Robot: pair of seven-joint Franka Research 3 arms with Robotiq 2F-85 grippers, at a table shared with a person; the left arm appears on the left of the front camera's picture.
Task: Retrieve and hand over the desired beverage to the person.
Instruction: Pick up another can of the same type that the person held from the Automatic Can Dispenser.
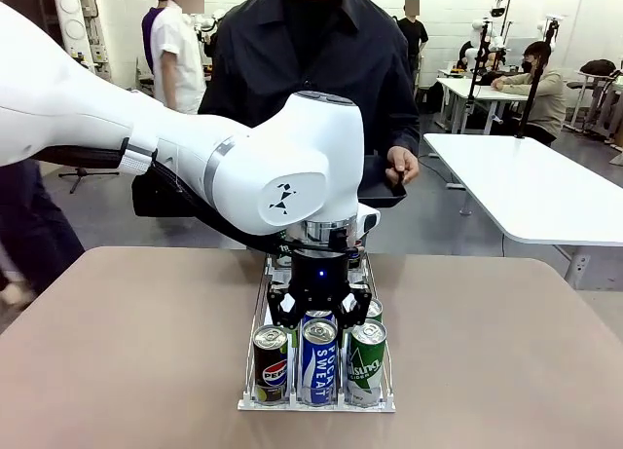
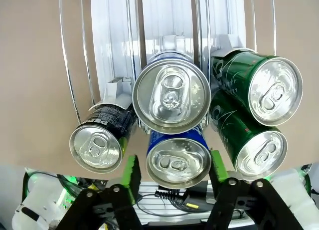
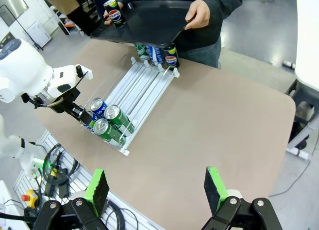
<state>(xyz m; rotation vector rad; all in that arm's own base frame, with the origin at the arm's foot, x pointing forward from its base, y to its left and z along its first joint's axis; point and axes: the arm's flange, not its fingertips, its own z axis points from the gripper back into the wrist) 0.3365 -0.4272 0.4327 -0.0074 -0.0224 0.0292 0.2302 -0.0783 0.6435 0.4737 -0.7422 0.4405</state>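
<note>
My left jaws straddle the blue can (image 2: 178,161), front of the rack's (image 2: 114,40) middle lane, set narrow for lifting; contact I cannot tell. My right jaws stand wide, empty. The person (image 1: 321,59) opposite holds a tray (image 3: 149,23) out to receive.

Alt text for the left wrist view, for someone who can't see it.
Green pads of the left hand flank the nearest blue can in a white wire-railed rack, seen from above. Another blue can sits behind it, a black Pepsi can at left, two green cans at right.
</note>
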